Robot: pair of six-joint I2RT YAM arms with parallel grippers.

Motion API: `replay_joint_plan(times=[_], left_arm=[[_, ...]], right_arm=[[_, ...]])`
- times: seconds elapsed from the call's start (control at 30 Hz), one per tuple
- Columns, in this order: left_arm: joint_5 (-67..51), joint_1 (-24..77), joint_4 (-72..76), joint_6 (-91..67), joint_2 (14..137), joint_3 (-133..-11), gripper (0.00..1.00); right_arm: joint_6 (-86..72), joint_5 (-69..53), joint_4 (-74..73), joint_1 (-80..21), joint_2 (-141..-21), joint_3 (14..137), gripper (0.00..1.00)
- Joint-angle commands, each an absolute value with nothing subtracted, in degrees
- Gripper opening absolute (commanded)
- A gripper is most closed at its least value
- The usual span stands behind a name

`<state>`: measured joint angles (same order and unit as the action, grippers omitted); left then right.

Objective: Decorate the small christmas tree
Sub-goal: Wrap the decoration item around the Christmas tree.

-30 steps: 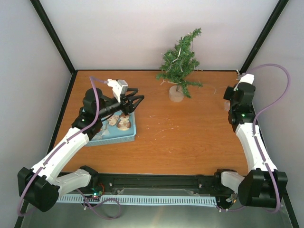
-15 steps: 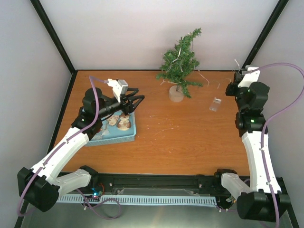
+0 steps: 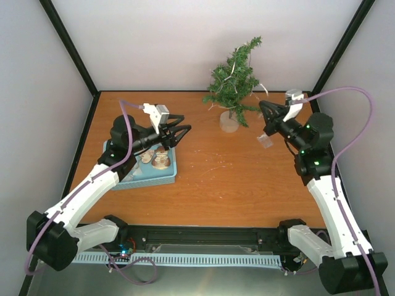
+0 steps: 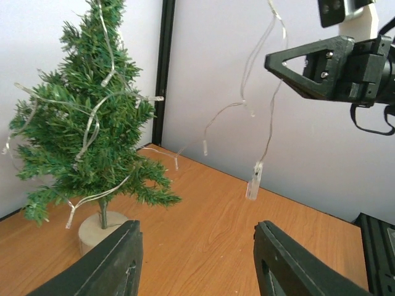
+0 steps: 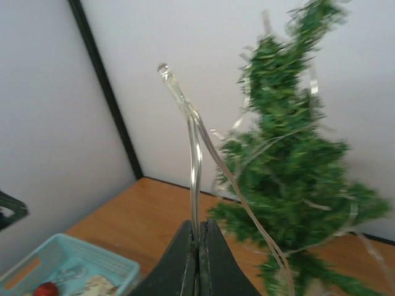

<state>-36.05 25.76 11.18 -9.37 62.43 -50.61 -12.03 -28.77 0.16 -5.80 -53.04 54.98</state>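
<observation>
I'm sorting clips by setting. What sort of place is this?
Probably a lab robot cell, not a home: plain white walls with black frame posts box in a wooden table, and a left arm and a right arm are bolted to a rail at its near edge.

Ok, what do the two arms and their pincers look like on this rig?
Both the left arm and right arm have white link shells with black joints, small green lights on the joints and a looping purple cable. The left pincer and right pincer are black with triangular fingers, each beside a white camera mount.
</observation>
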Motion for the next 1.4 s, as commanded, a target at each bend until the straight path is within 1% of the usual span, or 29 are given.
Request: replay_joint_plan(times=[0.0,0.2,0.4,0.5,0.67,0.83,0.97,1.0,1.07,1.1,1.13,1.17,1.23,1.37], left_arm=[[-38.4,27.1,18.6,-10.1,64.9,-49.2,0.50],[-39.4,27.9,28.8,-10.9,67.6,-43.1,0.51],[-39.3,29.2,36.6,-9.9,72.5,-39.4,0.59],[-40.1,29.8,39.7,-9.4,77.2,-40.6,0.62],[-42.3,32.9,41.6,-5.9,86.6,-46.7,0.64],[-41.7,37.3,44.2,-2.7,91.2,-49.7,0.66],[-40.3,38.1,45.2,-2.9,94.2,-51.5,0.66],[-39.9,38.1,45.5,-3.2,94.9,-51.7,0.65],[-39.3,38.1,45.9,-3.2,95.6,-52.1,0.59],[-39.1,38.2,46.0,-3.1,95.8,-52.3,0.54],[-38.8,38.2,46.2,-3.0,95.8,-52.2,0.46],[-38.6,38.2,46.4,-2.8,95.7,-52.0,0.35],[-37.0,38.2,46.3,-2.6,95.0,-51.2,0.21],[-35.1,38.1,44.8,-1.7,93.6,-49.5,0.12]], right_arm=[[-18.2,-29.9,9.1,-11.8,-55.6,53.4,0.03],[-23.6,-25.0,17.8,-21.1,-59.9,52.0,0.03],[-26.6,-22.4,21.7,-25.6,-62.6,52.8,0.03],[-26.2,-22.5,21.0,-26.0,-62.8,53.8,0.03],[-26.3,-22.0,21.7,-26.3,-62.6,54.0,0.03],[-27.8,-22.2,22.4,-26.6,-62.9,54.7,0.03],[-28.8,-22.3,23.6,-26.7,-63.0,54.7,0.03],[-29.1,-22.4,23.9,-26.7,-62.9,54.6,0.03],[-29.6,-22.6,24.4,-26.8,-62.9,54.7,0.03],[-29.7,-22.7,24.7,-26.8,-62.9,54.8,0.03],[-29.8,-22.8,24.8,-26.8,-62.9,54.8,0.03],[-29.8,-22.9,24.9,-26.8,-62.8,54.8,0.03],[-29.3,-22.6,24.7,-26.8,-62.6,54.8,0.03],[-27.3,-21.4,22.7,-26.8,-62.0,54.4,0.03]])
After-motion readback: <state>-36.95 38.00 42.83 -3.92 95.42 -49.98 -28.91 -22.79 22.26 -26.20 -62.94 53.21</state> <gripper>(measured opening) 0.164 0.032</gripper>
